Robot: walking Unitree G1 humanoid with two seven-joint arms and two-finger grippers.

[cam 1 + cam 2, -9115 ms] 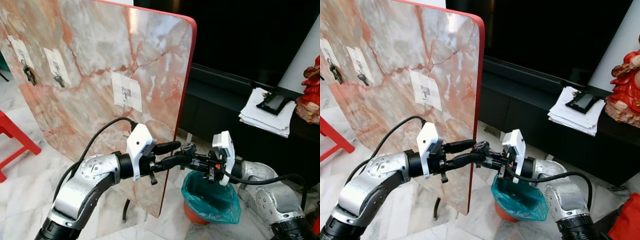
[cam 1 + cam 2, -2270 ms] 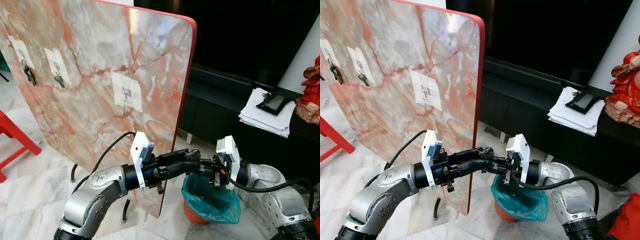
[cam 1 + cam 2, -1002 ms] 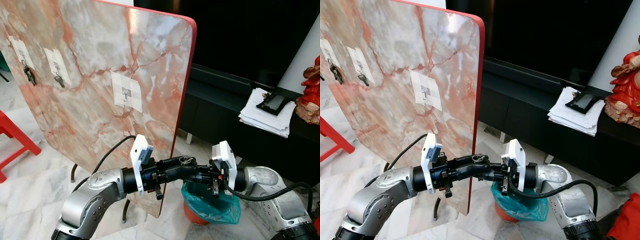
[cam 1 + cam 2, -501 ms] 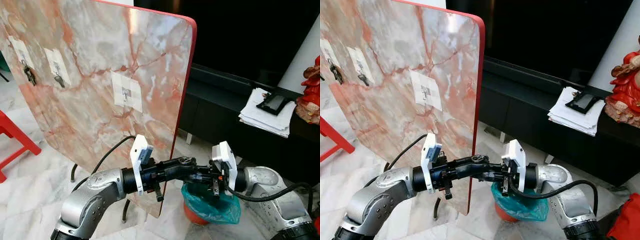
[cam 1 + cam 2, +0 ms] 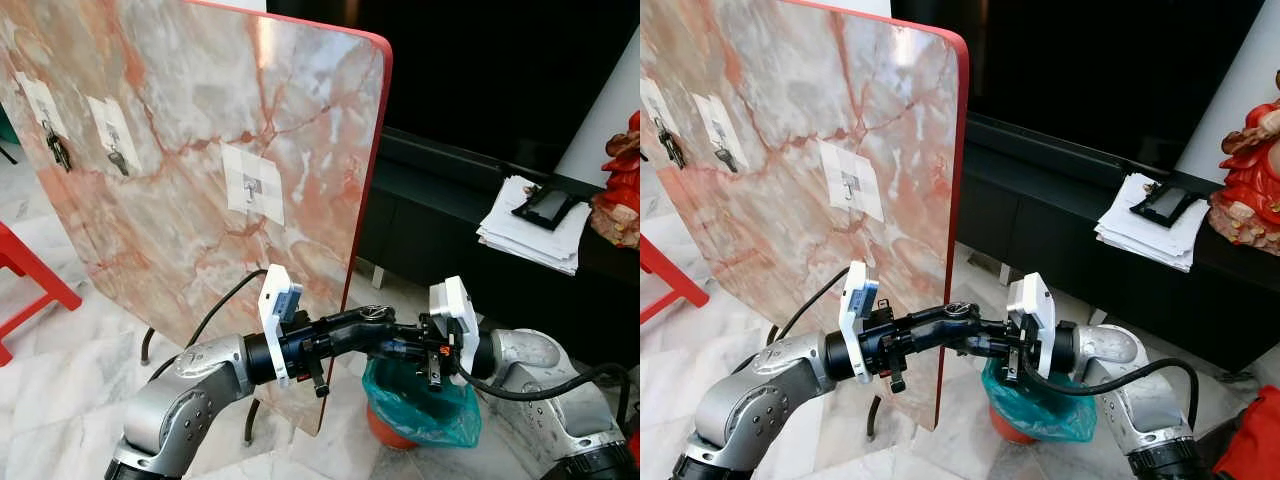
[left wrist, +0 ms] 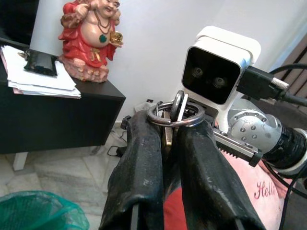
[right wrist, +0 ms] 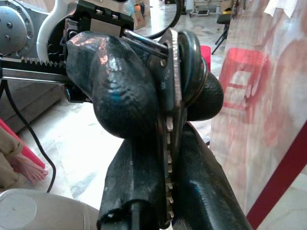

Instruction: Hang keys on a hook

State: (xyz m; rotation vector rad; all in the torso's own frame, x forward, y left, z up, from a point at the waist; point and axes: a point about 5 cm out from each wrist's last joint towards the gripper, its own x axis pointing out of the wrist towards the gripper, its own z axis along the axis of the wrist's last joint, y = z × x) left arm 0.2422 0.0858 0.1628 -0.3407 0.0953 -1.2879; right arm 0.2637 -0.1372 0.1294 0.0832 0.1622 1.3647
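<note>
since a second ago our arms barely shifted. keys [image 6: 173,114] sit pinched between left gripper [image 5: 375,322] and right gripper [image 5: 980,345], both clenched on them, below the marble board's [image 5: 200,120] red edge. light, rigid, slippery; take the ring for the hook [image 5: 248,187].

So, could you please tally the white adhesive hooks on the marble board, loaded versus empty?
White adhesive hooks with keys hanging: 2
White adhesive hook left empty: 1
Total: 3
</note>
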